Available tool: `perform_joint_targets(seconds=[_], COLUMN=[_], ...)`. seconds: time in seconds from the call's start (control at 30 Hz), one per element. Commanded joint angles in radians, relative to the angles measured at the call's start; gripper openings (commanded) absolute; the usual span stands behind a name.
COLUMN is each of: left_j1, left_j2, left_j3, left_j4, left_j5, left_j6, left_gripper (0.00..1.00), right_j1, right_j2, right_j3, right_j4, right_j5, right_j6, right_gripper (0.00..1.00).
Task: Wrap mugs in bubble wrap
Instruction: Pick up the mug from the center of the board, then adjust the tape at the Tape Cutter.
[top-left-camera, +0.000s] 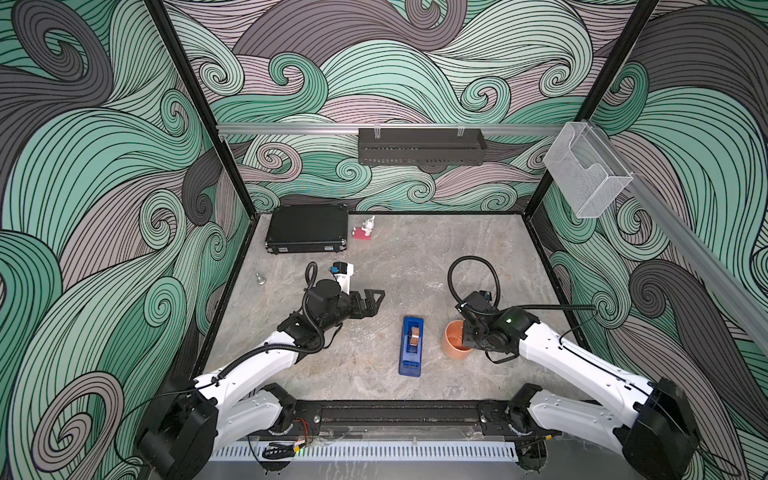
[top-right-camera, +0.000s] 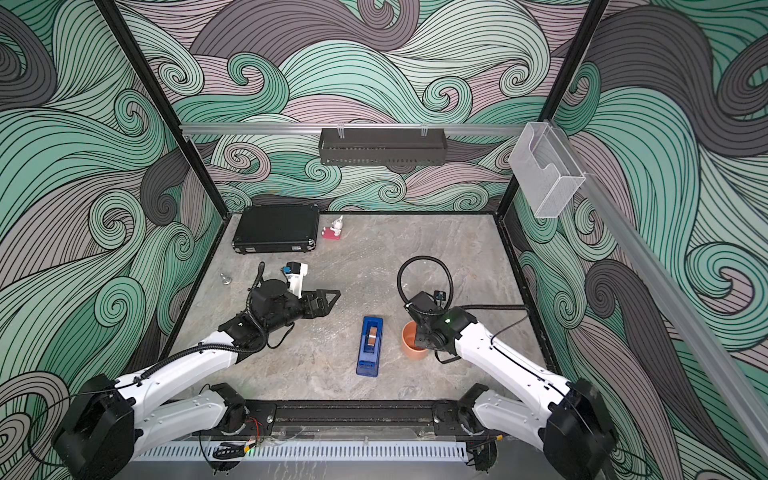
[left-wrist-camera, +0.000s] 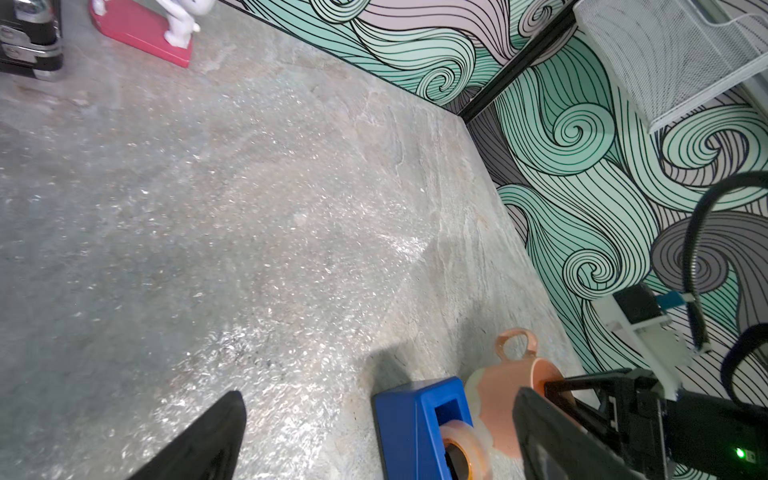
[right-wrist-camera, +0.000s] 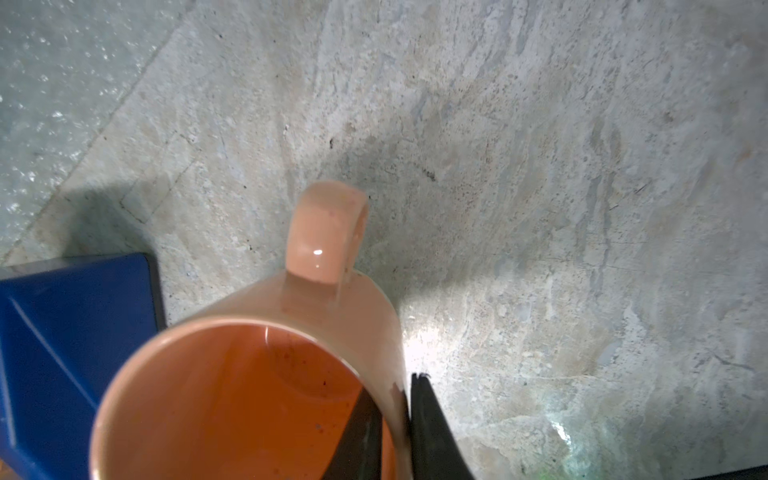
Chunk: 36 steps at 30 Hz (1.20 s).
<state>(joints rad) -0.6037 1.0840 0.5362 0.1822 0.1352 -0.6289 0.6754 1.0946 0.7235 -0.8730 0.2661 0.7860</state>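
Note:
The orange mug (top-left-camera: 452, 341) (top-right-camera: 410, 343) stands upright on the stone table just right of the blue tape dispenser, its handle (right-wrist-camera: 328, 232) turned towards the back. My right gripper (right-wrist-camera: 392, 386) is shut on the mug's wall, one finger inside and one outside. The bubble wrap (left-wrist-camera: 249, 249) (top-left-camera: 395, 270) lies flat over the middle of the table, showing only as whitish glints; the mug stands beside it on bare stone. My left gripper (top-left-camera: 371, 300) (left-wrist-camera: 378, 397) hangs open above the wrap, holding nothing.
The blue tape dispenser (top-left-camera: 411, 347) (left-wrist-camera: 419, 424) lies between the arms. A black case (top-left-camera: 307, 228) and a red-and-white figurine (top-left-camera: 365, 230) sit at the back left, a small metal piece (top-left-camera: 260, 279) at the left edge. A black basket (top-left-camera: 419, 145) hangs on the back wall.

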Motion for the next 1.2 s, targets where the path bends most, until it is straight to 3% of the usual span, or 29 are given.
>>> perform_joint_targets(seconds=[0.0, 0.17, 0.4, 0.63, 0.83, 1.17], left_j1=[-0.032, -0.08, -0.169, -0.31, -0.399, -0.425], left_j2=[0.017, 0.037, 0.095, 0.145, 0.264, 0.332], left_j3=[0.068, 0.121, 0.079, 0.031, 0.063, 0.139], left_j4=[-0.051, -0.207, -0.302, -0.181, -0.074, -0.034], left_j5=[-0.025, 0.001, 0.058, 0.08, 0.07, 0.049], left_j6=[0.0, -0.026, -0.124, -0.229, -0.267, -0.238], left_gripper=[0.99, 0.99, 0.99, 0.99, 0.99, 0.99], right_j1=[0.003, 0.001, -0.069, -0.195, -0.257, -0.29], right_j2=[-0.012, -0.05, -0.125, -0.16, -0.148, -0.111], right_j3=[0.03, 0.066, 0.124, 0.165, 0.197, 0.249], right_j4=[-0.039, -0.08, -0.098, -0.098, -0.097, -0.091], right_j5=[0.067, 0.111, 0.109, 0.036, -0.014, -0.059], right_j6=[0.002, -0.017, -0.075, -0.172, -0.23, -0.275], right_gripper=[0.02, 0.0, 0.0, 0.0, 0.0, 0.0])
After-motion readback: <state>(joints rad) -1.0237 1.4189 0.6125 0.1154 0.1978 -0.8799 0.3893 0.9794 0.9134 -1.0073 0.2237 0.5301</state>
